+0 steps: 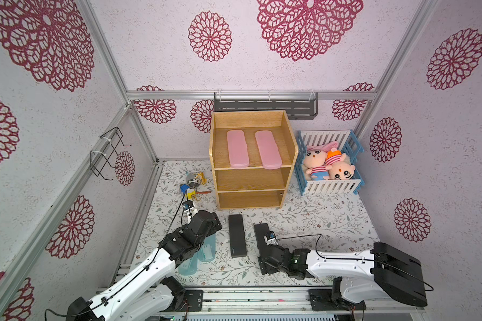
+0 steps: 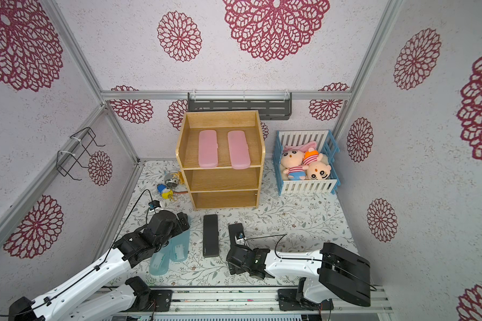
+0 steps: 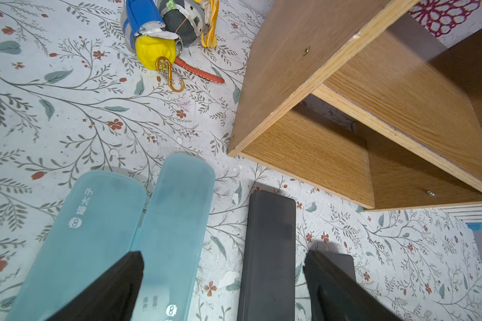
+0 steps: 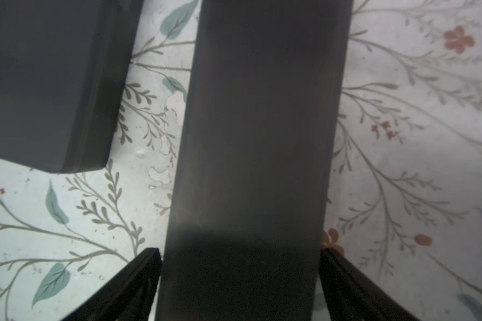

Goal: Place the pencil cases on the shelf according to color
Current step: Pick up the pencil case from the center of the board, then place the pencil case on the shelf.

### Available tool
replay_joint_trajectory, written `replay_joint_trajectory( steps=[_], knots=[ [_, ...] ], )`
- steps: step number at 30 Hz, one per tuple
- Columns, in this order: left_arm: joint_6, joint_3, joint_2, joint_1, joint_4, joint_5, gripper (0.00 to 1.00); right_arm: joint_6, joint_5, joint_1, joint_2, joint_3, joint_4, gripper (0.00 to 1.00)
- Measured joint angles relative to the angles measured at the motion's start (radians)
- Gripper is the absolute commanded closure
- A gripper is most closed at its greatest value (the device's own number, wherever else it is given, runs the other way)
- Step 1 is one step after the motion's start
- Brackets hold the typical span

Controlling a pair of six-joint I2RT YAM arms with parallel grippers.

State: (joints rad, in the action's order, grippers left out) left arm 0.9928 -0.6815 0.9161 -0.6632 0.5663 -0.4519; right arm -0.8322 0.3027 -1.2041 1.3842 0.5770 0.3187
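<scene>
right gripper (image 4: 238, 251): fingers spread astride a black pencil case (image 4: 262, 125) lying on the mat (image 4: 401, 166) before the shelf (image 1: 251, 179) | left gripper (image 3: 223, 259): spread, empty | risk: the grip looks off-centre, so the case may tilt or slip when lifted

Left blue case (image 3: 78, 236): white "猫太子" + "8" logo. Right blue case (image 3: 178, 216): "8" logo, small print illegible.
</scene>
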Motion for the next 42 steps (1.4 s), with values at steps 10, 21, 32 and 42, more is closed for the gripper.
replay_joint_trajectory(
  steps=[10,21,32,42],
  knots=[
    [0.003,0.0,-0.01,-0.002,0.007,-0.008,0.03,-0.113,0.096,-0.064,-0.018,-0.028,-0.011,0.38],
    [0.007,0.0,-0.034,-0.002,0.016,-0.018,0.03,-0.143,0.157,-0.075,-0.411,-0.003,0.181,0.36],
    [0.006,0.0,-0.011,-0.003,0.01,-0.032,0.03,0.015,0.209,0.083,-0.286,0.22,0.179,0.36],
    [0.002,0.011,0.04,-0.004,-0.044,-0.031,0.03,0.181,0.206,0.275,-0.011,0.417,0.082,0.36]
  ],
)
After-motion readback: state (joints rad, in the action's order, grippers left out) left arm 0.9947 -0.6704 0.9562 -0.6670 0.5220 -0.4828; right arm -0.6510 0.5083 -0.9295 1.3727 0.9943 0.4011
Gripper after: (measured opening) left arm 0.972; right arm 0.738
